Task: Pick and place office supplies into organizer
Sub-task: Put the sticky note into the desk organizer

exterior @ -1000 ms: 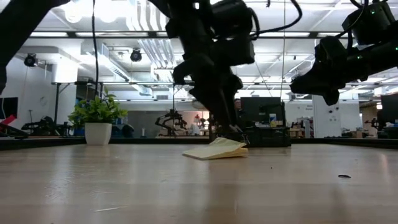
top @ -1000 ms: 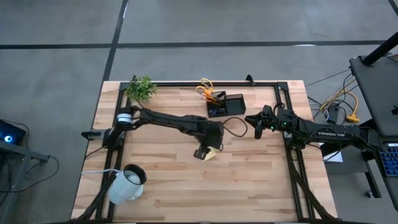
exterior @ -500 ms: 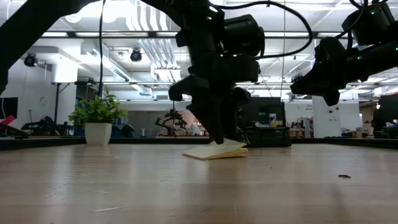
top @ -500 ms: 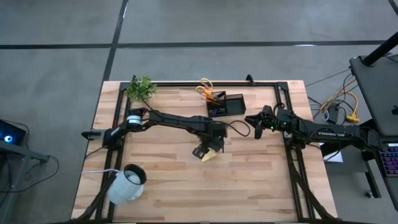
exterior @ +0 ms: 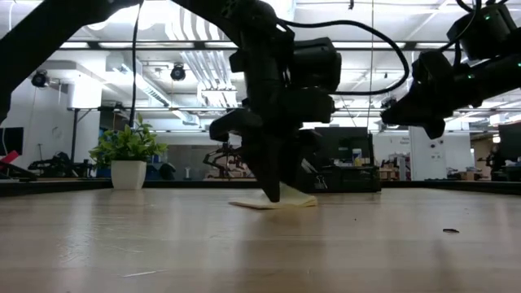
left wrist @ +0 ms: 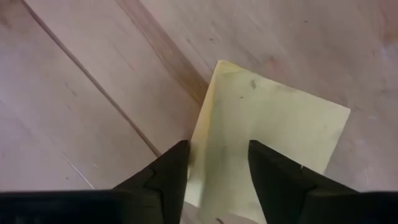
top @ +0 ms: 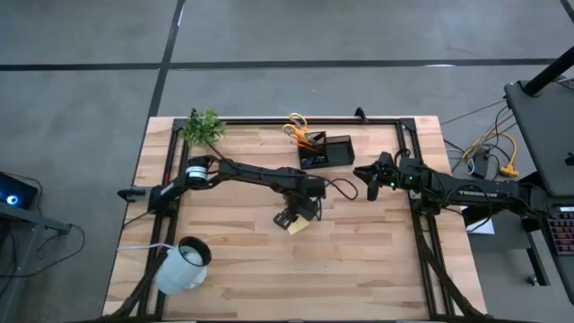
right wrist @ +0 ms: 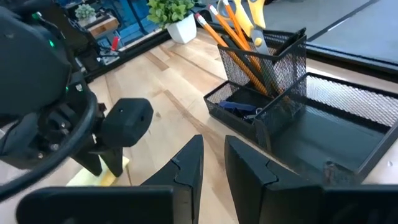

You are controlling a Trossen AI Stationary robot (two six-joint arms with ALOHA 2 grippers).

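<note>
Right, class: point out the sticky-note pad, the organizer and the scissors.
sticky-note pad [left wrist: 273, 134], left wrist view, middle of its top sheet
organizer [right wrist: 348, 134], right wrist view, floor of its empty tray
scissors [top: 294, 120], high view, its handles

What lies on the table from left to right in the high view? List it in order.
White mug → green plant → left gripper over the yellow sticky-note pad → black organizer → right gripper.

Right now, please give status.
Left gripper open, down over the sticky-note pad. Right gripper waits beside the organizer. Nothing between pad and organizer.
</note>
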